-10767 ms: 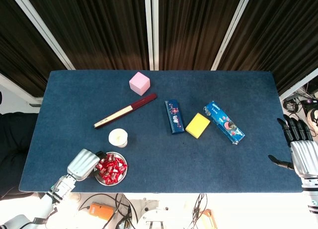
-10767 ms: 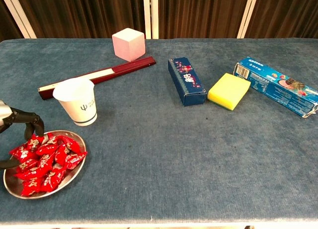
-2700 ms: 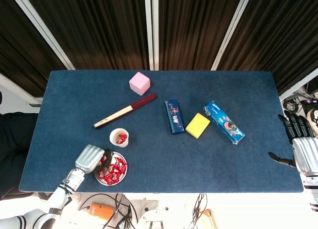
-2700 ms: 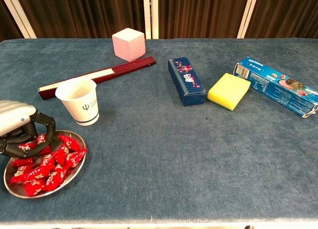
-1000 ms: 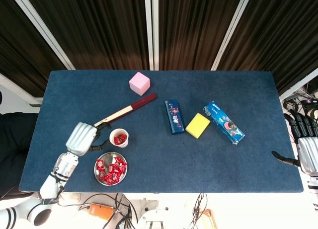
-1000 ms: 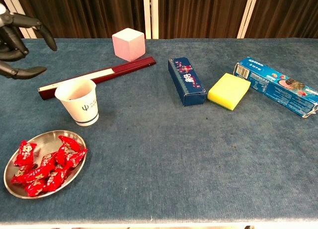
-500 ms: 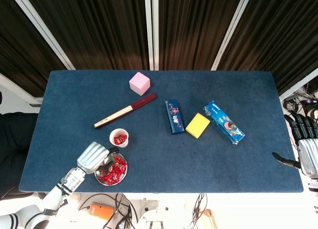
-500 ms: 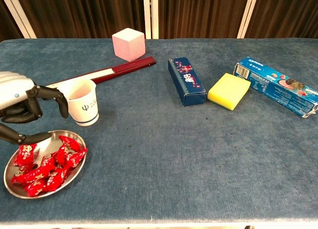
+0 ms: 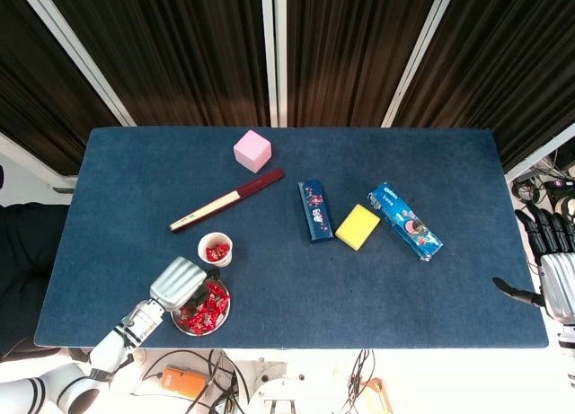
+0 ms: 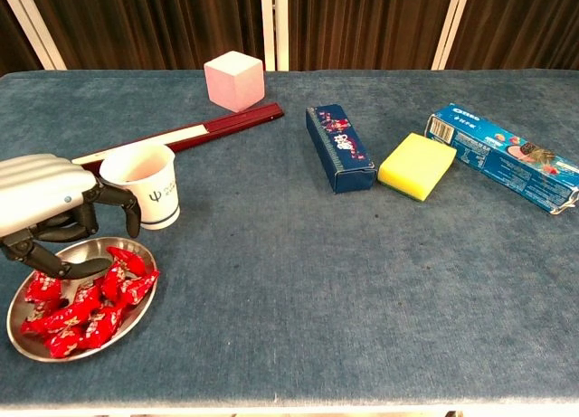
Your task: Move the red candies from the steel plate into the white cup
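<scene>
A steel plate (image 10: 127, 322) (image 9: 222, 314) near the table's front left corner carries several red candies (image 10: 86, 299) (image 9: 205, 310). Just behind it stands the white cup (image 10: 145, 186) (image 9: 216, 250), with red candies inside in the head view. My left hand (image 10: 50, 213) (image 9: 177, 282) hovers over the plate's back left part, fingers apart and curved downward, nothing held. My right hand (image 9: 555, 268) stays off the table's right edge, fingers spread and empty.
A dark red folded fan (image 10: 181, 134) lies behind the cup, and a pink cube (image 10: 234, 80) stands further back. A blue box (image 10: 339, 147), a yellow sponge (image 10: 417, 166) and a blue cookie pack (image 10: 502, 155) lie across the middle and right.
My left hand went from beside the cup back down over the plate, and in the last half second it has moved sideways and nearer the candies. The right hand is still.
</scene>
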Action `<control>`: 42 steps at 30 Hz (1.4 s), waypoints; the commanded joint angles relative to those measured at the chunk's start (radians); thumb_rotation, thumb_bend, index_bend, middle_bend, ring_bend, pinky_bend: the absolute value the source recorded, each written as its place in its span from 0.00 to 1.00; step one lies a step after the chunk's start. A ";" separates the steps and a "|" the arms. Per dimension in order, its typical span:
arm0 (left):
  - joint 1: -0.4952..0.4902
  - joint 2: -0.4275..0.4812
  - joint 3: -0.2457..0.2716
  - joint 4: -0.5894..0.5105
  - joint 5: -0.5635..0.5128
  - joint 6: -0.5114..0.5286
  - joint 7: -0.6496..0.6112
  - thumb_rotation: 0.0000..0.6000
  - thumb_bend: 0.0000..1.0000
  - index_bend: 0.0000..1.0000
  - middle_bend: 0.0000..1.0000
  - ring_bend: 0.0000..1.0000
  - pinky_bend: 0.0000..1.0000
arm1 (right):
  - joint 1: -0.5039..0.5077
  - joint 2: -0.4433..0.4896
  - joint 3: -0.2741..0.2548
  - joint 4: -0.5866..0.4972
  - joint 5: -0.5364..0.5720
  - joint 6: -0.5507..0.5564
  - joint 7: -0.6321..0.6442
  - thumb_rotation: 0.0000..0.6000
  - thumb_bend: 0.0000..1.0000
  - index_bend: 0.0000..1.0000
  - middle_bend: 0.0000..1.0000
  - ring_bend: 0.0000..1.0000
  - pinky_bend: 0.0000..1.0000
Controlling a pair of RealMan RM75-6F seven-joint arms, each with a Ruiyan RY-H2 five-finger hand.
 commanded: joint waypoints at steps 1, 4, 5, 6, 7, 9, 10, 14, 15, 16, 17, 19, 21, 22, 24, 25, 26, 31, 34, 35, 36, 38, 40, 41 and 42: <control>-0.005 -0.011 -0.004 0.003 -0.016 -0.015 0.012 1.00 0.24 0.44 0.97 0.94 0.84 | 0.001 -0.002 0.000 0.001 0.001 -0.002 0.001 1.00 0.16 0.00 0.01 0.00 0.02; -0.008 -0.015 -0.005 0.004 -0.022 -0.022 0.017 1.00 0.24 0.44 0.97 0.94 0.84 | 0.001 -0.003 -0.001 0.002 0.002 -0.005 0.000 1.00 0.16 0.00 0.01 0.00 0.02; -0.009 -0.016 -0.005 0.004 -0.024 -0.023 0.018 1.00 0.24 0.44 0.97 0.94 0.84 | 0.001 -0.002 -0.001 0.002 0.002 -0.005 -0.001 1.00 0.16 0.00 0.01 0.00 0.02; -0.010 -0.016 -0.005 0.004 -0.026 -0.025 0.020 1.00 0.24 0.44 0.97 0.94 0.84 | 0.000 -0.002 0.000 0.002 0.003 -0.004 -0.001 1.00 0.16 0.00 0.01 0.00 0.02; -0.011 -0.016 -0.006 0.003 -0.027 -0.027 0.021 1.00 0.24 0.44 0.97 0.94 0.84 | 0.000 -0.002 0.000 0.002 0.004 -0.005 -0.001 1.00 0.16 0.00 0.01 0.00 0.02; -0.013 -0.017 -0.005 0.002 -0.032 -0.033 0.023 1.00 0.25 0.45 0.97 0.94 0.84 | 0.001 -0.002 0.000 0.001 0.005 -0.006 -0.001 1.00 0.16 0.00 0.01 0.00 0.03; -0.014 -0.017 -0.005 0.003 -0.034 -0.036 0.023 1.00 0.25 0.45 0.97 0.94 0.84 | 0.001 -0.002 0.000 0.001 0.005 -0.007 -0.001 1.00 0.16 0.00 0.01 0.00 0.03; -0.018 -0.022 -0.004 0.007 -0.043 -0.047 0.028 1.00 0.25 0.45 0.97 0.94 0.84 | 0.002 -0.003 0.001 -0.001 0.006 -0.009 -0.004 1.00 0.16 0.00 0.01 0.00 0.03; -0.019 -0.023 -0.003 0.007 -0.044 -0.048 0.027 1.00 0.25 0.45 0.97 0.94 0.84 | 0.003 -0.003 0.001 -0.002 0.006 -0.010 -0.005 1.00 0.16 0.00 0.01 0.00 0.02; -0.020 -0.026 -0.003 0.010 -0.046 -0.050 0.024 1.00 0.25 0.45 0.97 0.94 0.84 | 0.003 -0.002 0.001 -0.003 0.007 -0.011 -0.006 1.00 0.16 0.00 0.01 0.00 0.02; -0.021 -0.027 -0.004 0.012 -0.049 -0.053 0.021 1.00 0.25 0.45 0.97 0.94 0.84 | 0.003 -0.002 0.001 -0.003 0.007 -0.012 -0.007 1.00 0.16 0.00 0.01 0.00 0.02; -0.025 -0.031 -0.005 0.017 -0.054 -0.060 0.017 1.00 0.25 0.45 0.97 0.94 0.84 | 0.003 -0.002 0.001 -0.003 0.008 -0.013 -0.007 1.00 0.16 0.00 0.01 0.00 0.02; -0.027 -0.034 -0.006 0.022 -0.058 -0.065 0.013 1.00 0.26 0.46 0.97 0.94 0.84 | 0.004 -0.002 0.001 -0.005 0.009 -0.014 -0.008 1.00 0.16 0.00 0.01 0.00 0.02; -0.029 -0.035 -0.006 0.024 -0.059 -0.067 0.007 1.00 0.27 0.46 0.97 0.94 0.84 | 0.003 -0.002 0.001 -0.005 0.010 -0.014 -0.009 1.00 0.16 0.00 0.01 0.00 0.02; -0.031 -0.034 -0.004 0.024 -0.060 -0.073 -0.004 1.00 0.30 0.49 0.97 0.94 0.84 | 0.003 -0.001 0.001 -0.007 0.011 -0.015 -0.011 1.00 0.16 0.00 0.01 0.00 0.02; -0.032 -0.034 -0.004 0.025 -0.061 -0.075 -0.010 1.00 0.31 0.51 0.97 0.94 0.84 | 0.003 -0.001 0.001 -0.007 0.011 -0.015 -0.011 1.00 0.16 0.00 0.01 0.00 0.02; -0.034 -0.034 -0.003 0.027 -0.061 -0.077 -0.016 1.00 0.33 0.52 0.97 0.94 0.84 | 0.003 -0.001 0.002 -0.008 0.011 -0.014 -0.011 1.00 0.16 0.00 0.01 0.00 0.02; -0.027 -0.025 -0.006 0.021 -0.055 -0.051 -0.042 1.00 0.37 0.57 0.97 0.94 0.84 | 0.003 -0.001 0.002 -0.008 0.012 -0.015 -0.010 1.00 0.16 0.00 0.01 0.00 0.02; -0.019 -0.004 -0.013 0.000 -0.042 -0.014 -0.063 1.00 0.37 0.57 0.97 0.94 0.84 | 0.003 -0.002 0.003 -0.007 0.011 -0.013 -0.009 1.00 0.16 0.00 0.01 0.00 0.02; -0.014 0.009 -0.018 -0.014 -0.036 0.008 -0.069 1.00 0.37 0.57 0.97 0.94 0.84 | 0.003 -0.002 0.003 -0.007 0.010 -0.012 -0.008 1.00 0.16 0.00 0.01 0.00 0.02; -0.010 0.020 -0.023 -0.026 -0.032 0.025 -0.074 1.00 0.37 0.57 0.97 0.94 0.84 | 0.003 -0.002 0.003 -0.006 0.009 -0.011 -0.008 1.00 0.16 0.00 0.01 0.00 0.02; -0.004 0.047 -0.036 -0.058 -0.025 0.059 -0.088 1.00 0.37 0.57 0.97 0.94 0.84 | 0.003 -0.002 0.003 -0.005 0.007 -0.010 -0.006 1.00 0.16 0.00 0.01 0.00 0.02; -0.003 0.068 -0.050 -0.082 -0.020 0.081 -0.101 1.00 0.37 0.57 0.97 0.94 0.84 | 0.002 -0.003 0.004 -0.003 0.007 -0.009 -0.004 1.00 0.16 0.00 0.01 0.00 0.02; -0.004 0.078 -0.062 -0.095 -0.020 0.092 -0.111 1.00 0.37 0.57 0.97 0.94 0.84 | 0.002 -0.004 0.004 -0.001 0.007 -0.007 -0.001 1.00 0.16 0.00 0.01 0.00 0.03; -0.007 0.084 -0.071 -0.104 -0.021 0.097 -0.118 1.00 0.37 0.57 0.97 0.94 0.84 | 0.001 -0.005 0.003 0.001 0.007 -0.007 0.000 1.00 0.16 0.00 0.01 0.00 0.02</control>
